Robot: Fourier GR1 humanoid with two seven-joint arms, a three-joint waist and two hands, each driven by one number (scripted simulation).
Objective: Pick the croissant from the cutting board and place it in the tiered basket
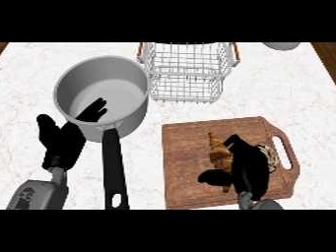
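croissant (218,150): on cutting board (192,170), not lifted
right hand (247,167): curled round croissant
left hand (63,140): open, resting by pot (101,96)
tiered basket (187,71): empty; lift, carry, place left

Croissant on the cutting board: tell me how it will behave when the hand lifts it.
The croissant looks small beside the right hand curling round it, so probably light. Its flaky, tapered form suggests it could crush or flake. Lying flat on the cutting board, it seems unlikely to roll.
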